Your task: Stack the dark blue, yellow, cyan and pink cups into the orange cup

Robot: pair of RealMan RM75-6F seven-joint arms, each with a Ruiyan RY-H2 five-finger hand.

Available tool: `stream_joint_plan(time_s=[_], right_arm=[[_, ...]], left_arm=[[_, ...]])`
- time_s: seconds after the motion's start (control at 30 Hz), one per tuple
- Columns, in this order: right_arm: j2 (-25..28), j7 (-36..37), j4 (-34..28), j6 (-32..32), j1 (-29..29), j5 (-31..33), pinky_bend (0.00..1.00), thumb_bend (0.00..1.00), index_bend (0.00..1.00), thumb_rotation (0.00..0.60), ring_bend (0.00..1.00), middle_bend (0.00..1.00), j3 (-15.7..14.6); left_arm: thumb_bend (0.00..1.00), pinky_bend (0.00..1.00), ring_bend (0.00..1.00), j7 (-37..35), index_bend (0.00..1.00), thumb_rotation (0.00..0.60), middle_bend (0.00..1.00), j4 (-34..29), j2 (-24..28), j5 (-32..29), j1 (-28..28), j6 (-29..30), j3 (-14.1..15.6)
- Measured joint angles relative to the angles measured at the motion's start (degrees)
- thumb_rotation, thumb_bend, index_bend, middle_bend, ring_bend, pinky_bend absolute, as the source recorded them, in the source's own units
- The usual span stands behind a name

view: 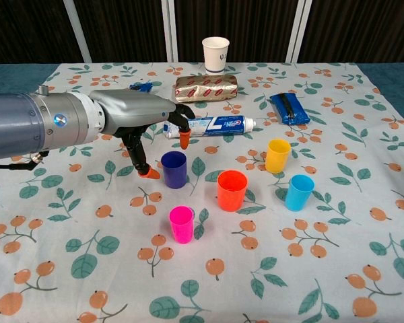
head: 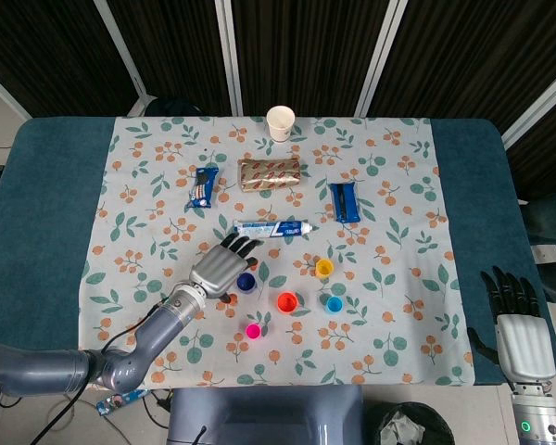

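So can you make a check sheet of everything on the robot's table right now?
Surface: table with a floral cloth.
Job's things: orange cup, dark blue cup, yellow cup, cyan cup, pink cup, all upright, apart, none stacked.
Clutter: toothpaste tube, paper cup, brown packet, two blue packets.
Hands: left hand open beside the dark blue cup, fingers spread; right hand open at the table's edge.
Cables: one by the left arm.
Surroundings: dark panels.
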Motion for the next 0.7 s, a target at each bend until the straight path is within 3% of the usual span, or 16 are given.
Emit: stream_joint_plan(time_s=[0.7], right_arm=[[-0.2,1.0,-0.1,0.6,-0.2,0.8,0.04,0.34,0.0,0.6,0.0,0.0,0.6]], left_arm=[[0.27,0.0,0.0,1.3,0.46,0.6,0.08,1.2,-2.0,-1.2,-1.7,2.2,1.3]])
